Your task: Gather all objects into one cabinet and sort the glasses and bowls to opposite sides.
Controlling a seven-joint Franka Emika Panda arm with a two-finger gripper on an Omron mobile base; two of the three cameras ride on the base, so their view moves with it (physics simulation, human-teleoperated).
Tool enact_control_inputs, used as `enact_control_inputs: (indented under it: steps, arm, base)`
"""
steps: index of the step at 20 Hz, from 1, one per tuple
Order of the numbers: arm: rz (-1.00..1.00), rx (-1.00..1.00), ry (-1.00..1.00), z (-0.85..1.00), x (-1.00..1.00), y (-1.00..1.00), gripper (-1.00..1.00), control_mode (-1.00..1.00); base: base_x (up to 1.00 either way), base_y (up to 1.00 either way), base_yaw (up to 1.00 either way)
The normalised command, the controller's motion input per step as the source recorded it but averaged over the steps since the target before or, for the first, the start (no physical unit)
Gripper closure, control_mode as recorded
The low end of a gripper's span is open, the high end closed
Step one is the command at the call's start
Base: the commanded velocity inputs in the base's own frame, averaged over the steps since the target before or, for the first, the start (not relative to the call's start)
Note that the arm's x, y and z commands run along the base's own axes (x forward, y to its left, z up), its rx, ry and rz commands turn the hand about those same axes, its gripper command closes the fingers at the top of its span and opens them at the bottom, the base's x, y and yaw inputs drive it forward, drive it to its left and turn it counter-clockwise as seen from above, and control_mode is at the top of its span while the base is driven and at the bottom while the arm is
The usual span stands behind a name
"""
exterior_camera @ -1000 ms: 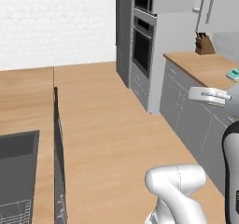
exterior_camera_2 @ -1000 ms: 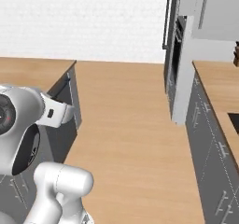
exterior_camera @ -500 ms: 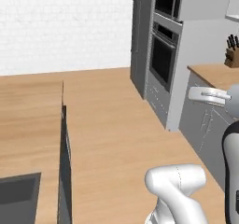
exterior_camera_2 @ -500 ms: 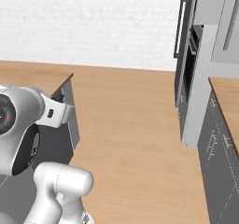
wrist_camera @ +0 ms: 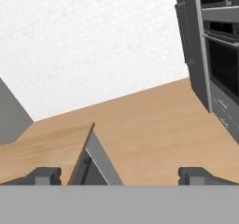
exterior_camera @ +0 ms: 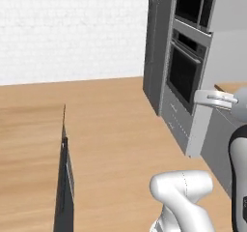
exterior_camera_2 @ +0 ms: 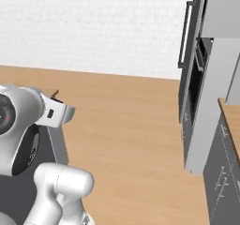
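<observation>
None of the task's cups or the wooden bowl can be placed from these views, and no grey-doored wall cabinet can be identified with certainty. Handling is therefore judged from the task alone: small tumblers are expected to be light, rigid and smooth-walled, best pinched across the wall near mid-height with the long axis kept upright. A wide shallow wooden bowl is expected to be stiff and light but too broad to span, so the rim should be taken on one side. Actual orientation of any of them cannot be told.

Gripper (wrist_camera: 119, 175): the jaws are spread wide, nothing is held between them; the two dark fingertips (wrist_camera: 43, 175) are seen far apart in the hand view.

Landmark taken: the built-in oven tower (exterior_camera: 185, 76). It is also seen in the right base view (exterior_camera_2: 199, 83) and the hand view (wrist_camera: 219, 55), standing tall with its long axis vertical. Wooden floor (exterior_camera: 120, 129) is spread in front of it and to its left. A wood-topped counter (exterior_camera: 29, 158) with a dark grey side panel lies well left of the tower, across the floor. A white brick wall (exterior_camera_2: 93, 27) closes the room behind the tower. Just right of the tower, a second wood-topped counter (exterior_camera_2: 232, 118) over grey drawer fronts is seen.

Judgement: the base is likely in transit; the task's things must be located before any grasp is planned.
</observation>
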Motion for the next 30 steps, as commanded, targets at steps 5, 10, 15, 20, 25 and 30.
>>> enact_control_inputs:
  steps: [5,10,15,20,25,30]
  arm:
    - [0.00,0.00,0.00,0.00,0.00,0.00,-1.00,1.00]
    - [0.00,0.00,0.00,0.00,0.00,0.00,-1.00,1.00]
    - [0.00,0.00,0.00,0.00,0.00,0.00,-1.00,1.00]
    - [0.00,0.00,0.00,0.00,0.00,0.00,-1.00,1.00]
    - [0.00,0.00,0.00,0.00,0.00,0.00,-1.00,1.00]
    - [0.00,0.00,0.00,0.00,0.00,0.00,-1.00,1.00]
  base:
    - [0.76,-0.43,-0.08]
    - [0.68,-0.38,-0.31]
    - [0.60,-0.24,-0.44]
    - [0.23,-0.06,-0.52]
    - [0.28,-0.06,-0.55]
    - [0.60,-0.03,-0.55]
